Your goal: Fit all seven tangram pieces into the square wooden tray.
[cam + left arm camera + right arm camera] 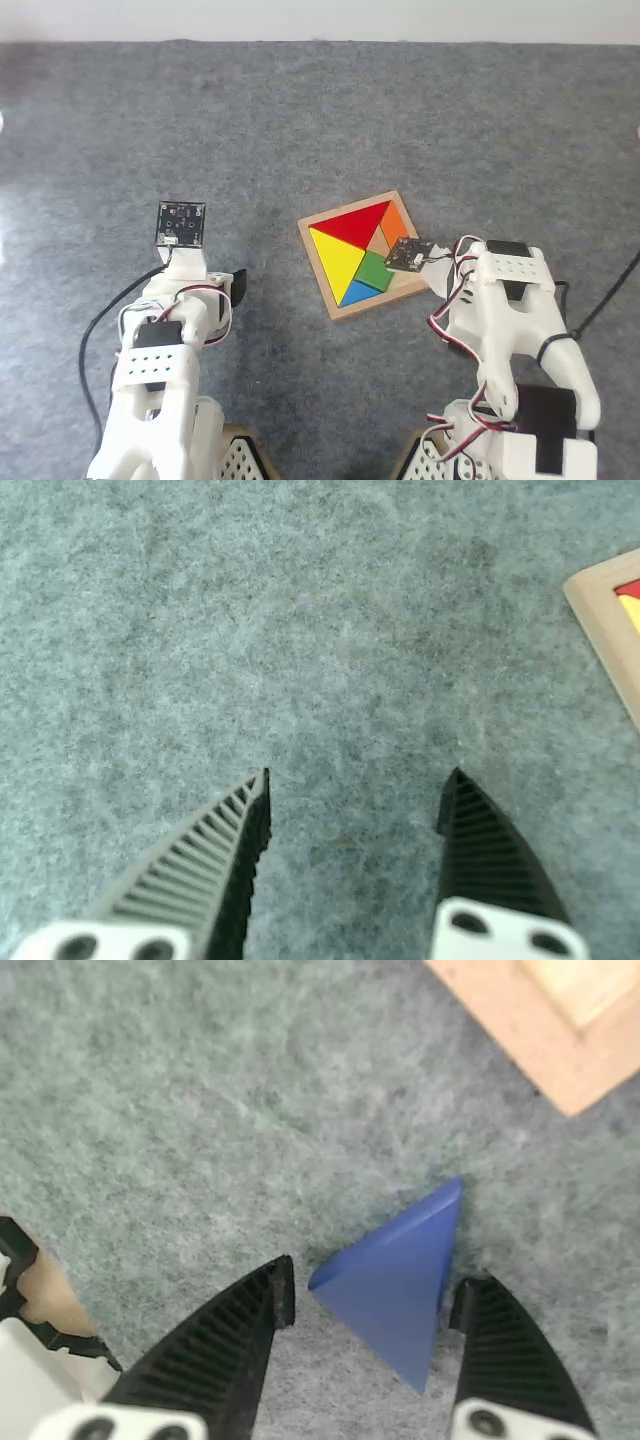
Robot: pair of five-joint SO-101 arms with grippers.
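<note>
Clerk: Right gripper, item one: fingers spread wide, set either side of a blue triangle. The triangle lies flat on the grey felt, just off a corner of the wooden tray. Contact with the piece: cannot tell.

Checker: Tray entry?

Clerk: Wooden tray: high view, just right of frame centre, turned diamond-wise. Seated in it: red piece, yellow piece, green piece, blue piece, orange piece. One patch of bare wood shows between red, orange and green. Right arm at lower right, its wrist over the tray's right-hand edge.

Checker: Left gripper?

Clerk: Open wide, holding nothing, above bare felt. It sits at lower left of the high view, well apart from the tray.

Checker: Handling note for the pick-up?

Clerk: By my judgement the piece is thin and wedge-shaped, so a squeeze against a point would likely spin it out. Better to turn the wrist until one finger meets a straight edge squarely, go low to the felt, then close slowly. For seating, match the triangle's edges to the gap before lowering; forcing it could lift neighbours.
</note>
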